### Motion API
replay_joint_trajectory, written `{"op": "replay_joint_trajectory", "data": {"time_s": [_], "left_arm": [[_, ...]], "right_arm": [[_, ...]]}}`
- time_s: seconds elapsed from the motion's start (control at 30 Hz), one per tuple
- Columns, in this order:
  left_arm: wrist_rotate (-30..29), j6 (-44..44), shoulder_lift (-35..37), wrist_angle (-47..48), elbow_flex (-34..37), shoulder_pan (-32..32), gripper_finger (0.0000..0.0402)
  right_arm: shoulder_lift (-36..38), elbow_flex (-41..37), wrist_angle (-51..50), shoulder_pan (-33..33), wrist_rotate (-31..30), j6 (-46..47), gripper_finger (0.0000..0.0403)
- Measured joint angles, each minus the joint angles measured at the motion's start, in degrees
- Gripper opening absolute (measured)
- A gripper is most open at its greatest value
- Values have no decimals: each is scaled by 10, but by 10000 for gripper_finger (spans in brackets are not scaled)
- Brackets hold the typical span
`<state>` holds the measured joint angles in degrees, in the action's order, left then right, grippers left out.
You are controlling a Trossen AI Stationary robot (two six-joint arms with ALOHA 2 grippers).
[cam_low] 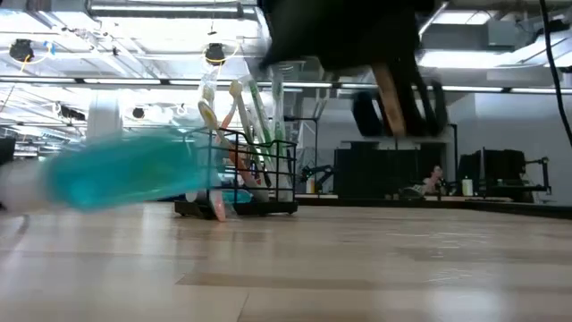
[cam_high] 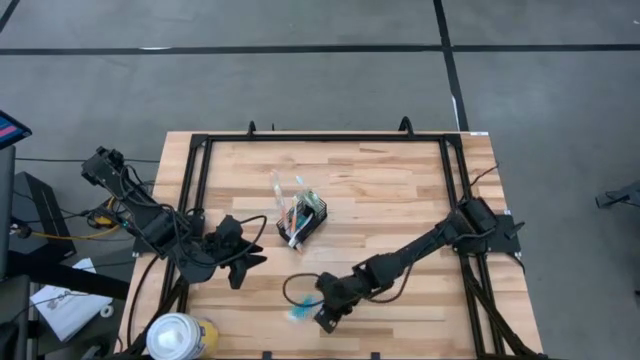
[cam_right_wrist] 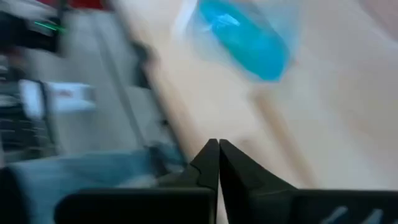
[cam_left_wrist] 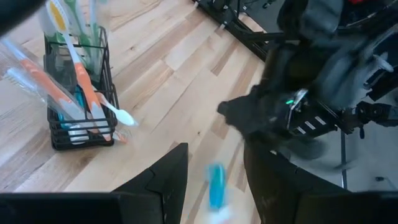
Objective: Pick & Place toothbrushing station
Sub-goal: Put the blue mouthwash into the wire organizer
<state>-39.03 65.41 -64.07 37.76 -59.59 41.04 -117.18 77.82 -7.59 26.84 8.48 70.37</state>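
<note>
The black wire-mesh holder (cam_high: 305, 222) stands on the wood near the table's middle. Several toothbrushes (cam_left_wrist: 81, 81) with white, green and orange parts stick up out of it, also seen in the low view (cam_low: 246, 116). A small blue, blurred object (cam_high: 298, 313) is at the table's near side; whether it rests on the wood does not show. My right gripper (cam_right_wrist: 217, 144) is shut just short of it, with nothing between its fingers (cam_high: 322, 322). My left gripper (cam_high: 248, 270) is open to the holder's near left, holding nothing (cam_left_wrist: 216, 144).
A large white-and-yellow round container (cam_high: 180, 338) stands at the near left corner. A black frame (cam_high: 190, 190) runs along the table's edges. A dark cable loop (cam_high: 298, 286) lies by my right arm. Bare wood (cam_high: 400, 200) spreads right of the holder.
</note>
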Motion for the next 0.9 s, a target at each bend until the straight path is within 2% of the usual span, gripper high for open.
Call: {"op": "replay_joint_trajectory", "data": {"time_s": [0.2, 0.33, 0.4, 0.5, 0.6, 0.67, 0.8, 0.9], "left_arm": [[-9, -6, 0, -1, 0, 0, 153], [-14, -8, 0, 4, 0, 0, 153], [3, 10, 0, 28, 0, 0, 153], [55, 29, -1, 104, 0, 0, 153], [112, 33, -1, 169, 12, 1, 153], [173, -3, 1, 184, 29, 1, 153], [314, -94, -13, 155, 69, 10, 153], [345, -146, -24, 62, 91, 28, 161]], "right_arm": [[62, 0, 78, -22, -62, 34, 4], [105, 1, 59, -33, -128, 24, 3], [120, 1, 37, -34, -167, 9, 2], [139, 1, 30, -40, -175, -12, 10], [147, 1, 29, -50, -177, -40, 42], [153, 1, 28, -55, -188, -51, 66], [178, 1, 35, -61, -191, -95, 109], [195, 1, 33, -64, -191, -119, 136]]}}
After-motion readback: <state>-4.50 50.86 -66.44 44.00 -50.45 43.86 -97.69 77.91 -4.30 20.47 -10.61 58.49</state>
